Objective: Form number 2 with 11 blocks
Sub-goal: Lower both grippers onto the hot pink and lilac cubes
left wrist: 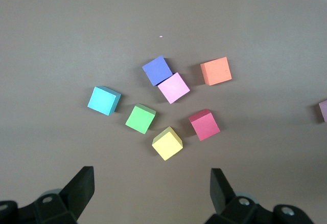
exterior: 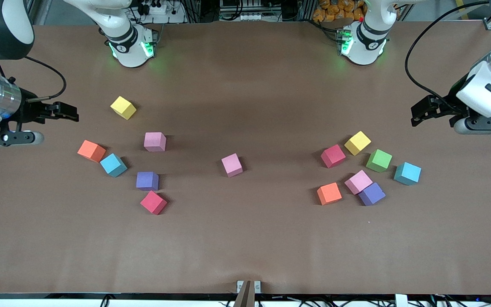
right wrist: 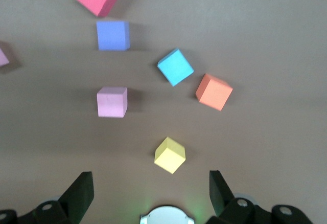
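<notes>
You've got both arms parked at the table's ends: left gripper [exterior: 418,111] and right gripper [exterior: 68,111] hang wide open, holding nothing. The blocks sit loose in two scattered bunches, no digit formed. One lone pink block [exterior: 232,165] sits mid-table. Toward the left arm's end, a pink block [exterior: 358,181] touches a purple block [exterior: 372,194]; a green block [exterior: 379,160] sits nearby.

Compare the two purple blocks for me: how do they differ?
The purple block near the right arm's end stands alone; the purple block near the left arm's end touches a pink block. The first sits nearly square to the table edge, the second turned. Same colour and size.
</notes>
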`<action>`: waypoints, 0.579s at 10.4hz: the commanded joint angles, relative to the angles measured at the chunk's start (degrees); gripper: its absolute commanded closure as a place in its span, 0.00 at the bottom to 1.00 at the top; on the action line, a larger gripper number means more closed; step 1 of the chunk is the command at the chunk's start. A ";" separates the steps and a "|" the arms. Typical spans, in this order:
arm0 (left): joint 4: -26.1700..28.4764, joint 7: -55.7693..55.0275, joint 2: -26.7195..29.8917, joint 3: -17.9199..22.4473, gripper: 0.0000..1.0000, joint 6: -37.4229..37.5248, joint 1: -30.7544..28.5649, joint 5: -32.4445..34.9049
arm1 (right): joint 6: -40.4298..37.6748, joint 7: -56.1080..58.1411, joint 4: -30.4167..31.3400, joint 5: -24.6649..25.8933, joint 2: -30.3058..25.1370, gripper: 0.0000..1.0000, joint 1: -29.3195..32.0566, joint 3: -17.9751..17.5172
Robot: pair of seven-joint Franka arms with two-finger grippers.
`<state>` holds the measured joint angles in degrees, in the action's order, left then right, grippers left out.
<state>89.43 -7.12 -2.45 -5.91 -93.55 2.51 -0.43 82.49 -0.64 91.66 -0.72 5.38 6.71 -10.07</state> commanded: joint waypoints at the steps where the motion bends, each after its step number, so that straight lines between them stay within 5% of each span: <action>1: 0.57 -0.08 0.95 0.19 0.00 0.03 0.04 -0.27 | -3.89 -0.14 -0.34 -2.52 -3.42 0.00 0.76 -1.00; 6: 6.52 -7.60 -3.08 0.02 0.00 -2.59 0.57 -1.33 | -5.94 0.38 -0.61 -2.53 -4.51 0.00 1.37 -0.30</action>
<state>92.55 -10.65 -3.98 -5.96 -93.76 2.71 -0.45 76.18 -0.65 90.71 -2.36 0.77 6.73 -10.19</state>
